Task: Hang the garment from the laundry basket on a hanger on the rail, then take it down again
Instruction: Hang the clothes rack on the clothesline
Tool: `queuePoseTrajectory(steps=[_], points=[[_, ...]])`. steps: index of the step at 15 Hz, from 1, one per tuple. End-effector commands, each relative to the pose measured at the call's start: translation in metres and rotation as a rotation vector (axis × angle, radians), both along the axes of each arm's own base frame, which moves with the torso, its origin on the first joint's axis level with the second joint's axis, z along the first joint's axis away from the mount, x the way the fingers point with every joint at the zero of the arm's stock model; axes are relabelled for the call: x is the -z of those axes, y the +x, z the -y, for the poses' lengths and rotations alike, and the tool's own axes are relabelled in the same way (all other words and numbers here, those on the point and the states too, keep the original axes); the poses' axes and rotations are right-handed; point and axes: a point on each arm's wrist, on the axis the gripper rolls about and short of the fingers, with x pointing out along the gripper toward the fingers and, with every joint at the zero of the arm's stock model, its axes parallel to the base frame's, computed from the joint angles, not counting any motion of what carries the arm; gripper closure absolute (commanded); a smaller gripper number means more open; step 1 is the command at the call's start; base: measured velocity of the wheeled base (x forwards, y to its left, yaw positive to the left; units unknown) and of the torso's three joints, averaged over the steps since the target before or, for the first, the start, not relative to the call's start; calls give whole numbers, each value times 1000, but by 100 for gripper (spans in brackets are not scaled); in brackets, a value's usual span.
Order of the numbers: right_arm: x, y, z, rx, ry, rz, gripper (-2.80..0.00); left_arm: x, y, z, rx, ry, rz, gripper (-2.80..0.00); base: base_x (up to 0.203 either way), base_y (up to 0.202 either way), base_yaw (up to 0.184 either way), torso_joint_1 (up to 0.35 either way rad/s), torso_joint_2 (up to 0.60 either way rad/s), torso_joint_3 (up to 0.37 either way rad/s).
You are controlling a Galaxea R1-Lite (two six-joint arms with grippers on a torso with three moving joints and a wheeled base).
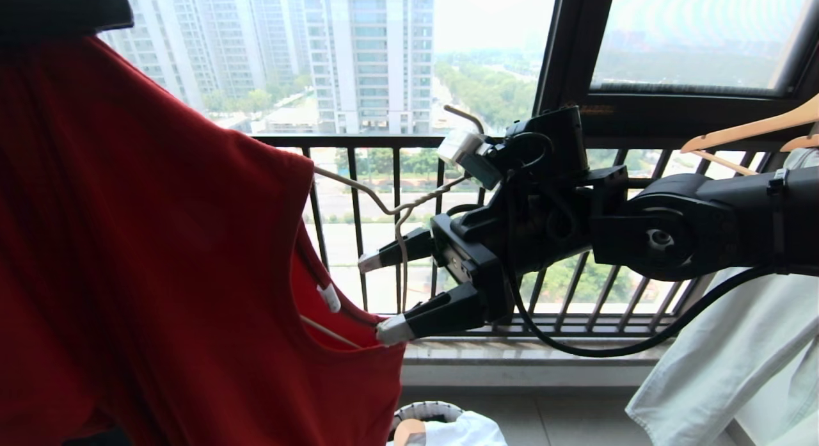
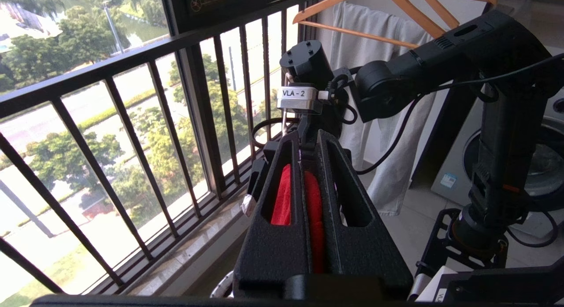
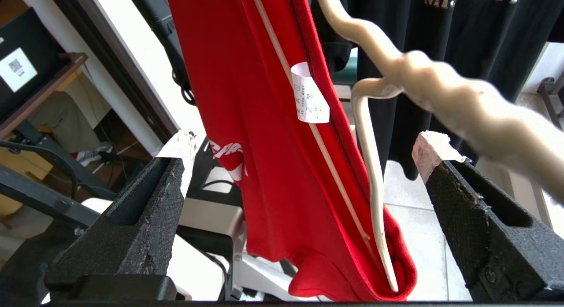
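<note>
The right pincer (image 1: 386,295) stood wide open, its two fingers either side of the hanger (image 1: 384,209) neck, just right of the garment (image 1: 160,254) collar. The left pincer (image 2: 304,166) was clamped shut on a fold of red cloth, holding the garment up at the left. The hanger's lower arm lay inside the collar. The laundry basket (image 1: 425,409) sat below on the floor. Closing off-centre could let the thin wire slip and the hanger twist out of the collar.
</note>
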Motion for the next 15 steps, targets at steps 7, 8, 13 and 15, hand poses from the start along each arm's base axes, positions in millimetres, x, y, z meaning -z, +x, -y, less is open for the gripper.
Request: queuePoseTrajectory(steps=[7,8,13,15], points=[[-6,-4,0,24,0,18,0,-2,0,-1,-4,-7,-2,0,0,0,0,0,0,0],[-6,-4,0,24,0,18,0,-2,0,-1,-4,-7,-3,0,0,0,0,0,0,0],[-8,-5,1,28,2,23,0,-1,0,-1,-6,-6,-4,0,0,0,0,0,0,0],[-10,-7,3,32,2,24,0,-1,1,-2,-17,-5,-5,0,0,0,0,0,0,0]])
